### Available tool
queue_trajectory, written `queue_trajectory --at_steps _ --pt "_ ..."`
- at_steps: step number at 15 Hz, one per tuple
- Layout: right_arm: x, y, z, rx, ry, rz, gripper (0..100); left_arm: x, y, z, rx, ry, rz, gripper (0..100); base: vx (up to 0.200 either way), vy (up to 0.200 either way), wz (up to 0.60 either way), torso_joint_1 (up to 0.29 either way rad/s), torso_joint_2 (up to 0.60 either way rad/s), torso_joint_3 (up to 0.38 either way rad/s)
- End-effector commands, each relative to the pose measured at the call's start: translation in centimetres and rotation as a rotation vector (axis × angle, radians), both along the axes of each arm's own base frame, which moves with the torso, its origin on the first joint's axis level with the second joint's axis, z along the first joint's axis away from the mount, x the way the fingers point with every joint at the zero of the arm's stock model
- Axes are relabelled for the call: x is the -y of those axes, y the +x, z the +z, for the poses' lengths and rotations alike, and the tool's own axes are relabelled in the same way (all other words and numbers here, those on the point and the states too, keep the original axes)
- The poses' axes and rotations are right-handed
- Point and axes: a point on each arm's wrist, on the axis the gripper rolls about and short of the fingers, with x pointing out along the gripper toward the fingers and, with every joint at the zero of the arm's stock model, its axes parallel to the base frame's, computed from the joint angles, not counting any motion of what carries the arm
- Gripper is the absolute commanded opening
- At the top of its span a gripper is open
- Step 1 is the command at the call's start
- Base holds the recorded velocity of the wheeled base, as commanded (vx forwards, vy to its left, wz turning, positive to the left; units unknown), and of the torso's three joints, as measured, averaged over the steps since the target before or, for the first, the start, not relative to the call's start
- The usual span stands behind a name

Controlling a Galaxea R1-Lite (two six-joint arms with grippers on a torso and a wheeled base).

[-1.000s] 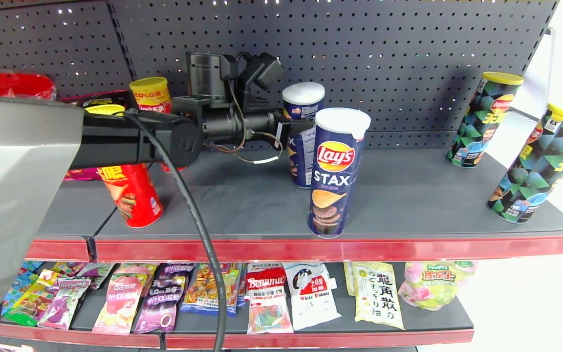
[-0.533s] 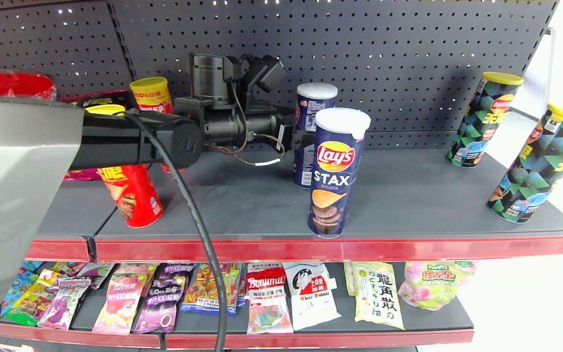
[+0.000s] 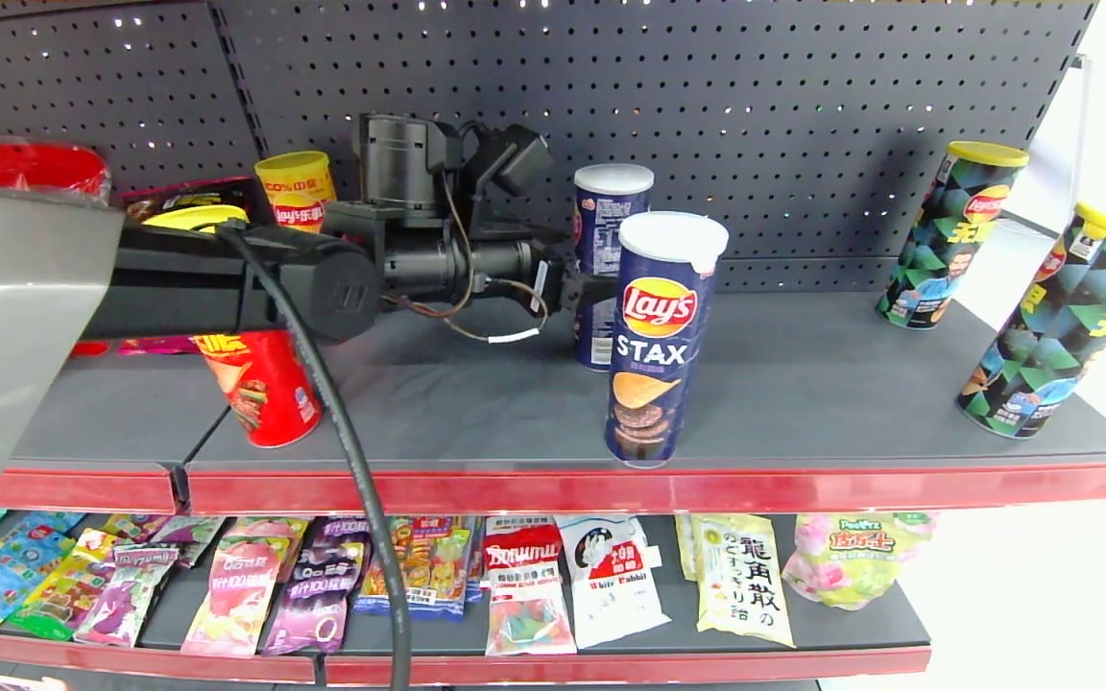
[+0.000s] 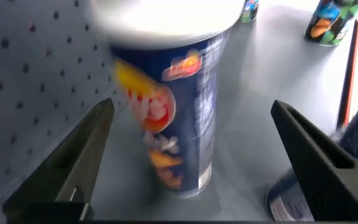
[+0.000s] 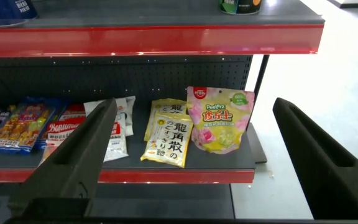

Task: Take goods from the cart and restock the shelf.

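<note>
**Bracketing the rear can with a released left claw**

Counted on the upper shelf (image 3: 803,384): two blue cans, two dark patterned cans with yellow lids, two red cans.

Taking the front blue can (image 3: 659,336) as landmark:
- rear blue can (image 3: 611,206) upright just behind it and slightly to its left
- rear patterned can (image 3: 956,235) and front patterned can (image 3: 1057,321) well apart to its right
- front red can (image 3: 265,389) well to its left near the shelf lip
- rear red can (image 3: 296,187) farther back by the pegboard

Left claw (image 4: 192,109) let go, fingers spread on either side of the rear blue can, a gap on each side.

Left arm (image 3: 227,283) stretched level over the shelf from the landmark's left, wrist aimed at the rear can.

Right claw (image 5: 194,106) likewise spread wide, gripping nothing, low beneath the landmark's shelf, facing candy bags (image 5: 169,140) on the lower shelf.
</note>
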Motion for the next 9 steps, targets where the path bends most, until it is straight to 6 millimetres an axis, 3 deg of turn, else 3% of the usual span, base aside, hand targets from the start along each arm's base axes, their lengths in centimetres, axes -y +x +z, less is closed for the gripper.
queue_trajectory --at_steps 1,6,9 --pt "0.0 0.0 0.0 0.001 0.0 0.001 100 -1.8 -2.8 0.8 -0.022 0.017 0.026 100 0.0 0.0 0.0 0.0 0.0 0.0" --pt "0.0 0.0 0.0 0.001 0.0 0.002 100 -5.2 -7.1 0.0 -0.101 0.059 0.061 100 0.0 0.0 0.0 0.0 0.0 0.0" --pt "0.0 0.0 0.0 0.001 0.0 0.001 100 -8.3 -13.2 -0.8 -0.145 0.098 0.092 100 0.0 0.0 0.0 0.0 0.0 0.0"
